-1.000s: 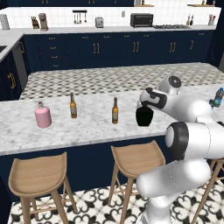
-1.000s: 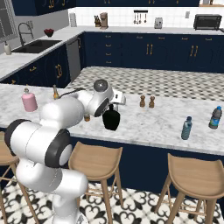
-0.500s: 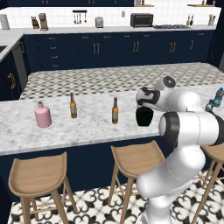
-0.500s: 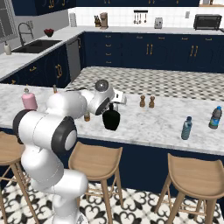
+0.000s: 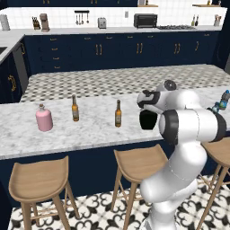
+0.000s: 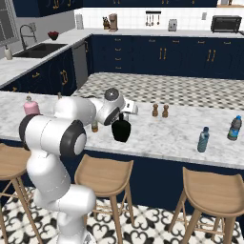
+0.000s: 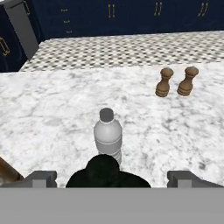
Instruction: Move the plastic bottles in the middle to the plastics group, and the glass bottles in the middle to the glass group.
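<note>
The marble counter [image 5: 90, 130] carries the middle cluster, and the squat black bottle [image 6: 121, 130] stands upright on it directly below the hand [image 7: 111, 178], its long axis vertical. The hand's fingers are spread wide apart on either side of the black bottle's top, holding nothing — so the next move looks like a straight descent. Just beyond stands the small pale plastic bottle [image 7: 107, 135], and a brown beer bottle [image 5: 118, 113] stands to the left.
</note>
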Tool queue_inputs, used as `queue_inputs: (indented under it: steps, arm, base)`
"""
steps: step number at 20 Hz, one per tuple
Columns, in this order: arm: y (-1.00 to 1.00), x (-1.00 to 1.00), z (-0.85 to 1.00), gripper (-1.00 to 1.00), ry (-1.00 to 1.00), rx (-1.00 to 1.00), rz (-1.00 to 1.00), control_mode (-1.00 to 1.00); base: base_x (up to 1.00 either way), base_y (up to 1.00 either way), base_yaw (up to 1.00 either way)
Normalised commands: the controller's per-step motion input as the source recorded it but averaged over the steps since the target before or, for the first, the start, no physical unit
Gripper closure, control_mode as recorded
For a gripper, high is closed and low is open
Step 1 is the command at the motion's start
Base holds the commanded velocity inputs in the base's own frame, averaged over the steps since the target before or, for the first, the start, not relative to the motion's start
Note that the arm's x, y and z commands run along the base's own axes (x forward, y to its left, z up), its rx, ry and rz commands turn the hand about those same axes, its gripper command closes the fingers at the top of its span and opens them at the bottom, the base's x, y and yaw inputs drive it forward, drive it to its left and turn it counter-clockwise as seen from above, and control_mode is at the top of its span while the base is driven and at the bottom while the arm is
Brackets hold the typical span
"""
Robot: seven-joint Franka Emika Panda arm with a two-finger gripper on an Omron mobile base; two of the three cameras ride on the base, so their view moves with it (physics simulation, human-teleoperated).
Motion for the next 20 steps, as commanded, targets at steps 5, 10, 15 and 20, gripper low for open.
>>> queue_inputs:
  steps: [5, 10, 15, 20]
  arm:
    - [0.01, 0.07, -0.19, -1.0, 0.0, 0.0, 0.0, -1.0]
    - [0.08, 0.09, -0.13, -1.0, 0.0, 0.0, 0.0, -1.0]
    - [0.0, 0.06, -0.01, -1.0, 0.0, 0.0, 0.0, -1.0]
    - [0.0, 0.13, 0.0, -1.0, 0.0, 0.0, 0.0, -1.0]
  base:
    - [0.0, 0.0, 0.0]
    - [0.0, 0.0, 0.0]
    - [0.0, 0.0, 0.0]
    - [0.0, 0.0, 0.0]
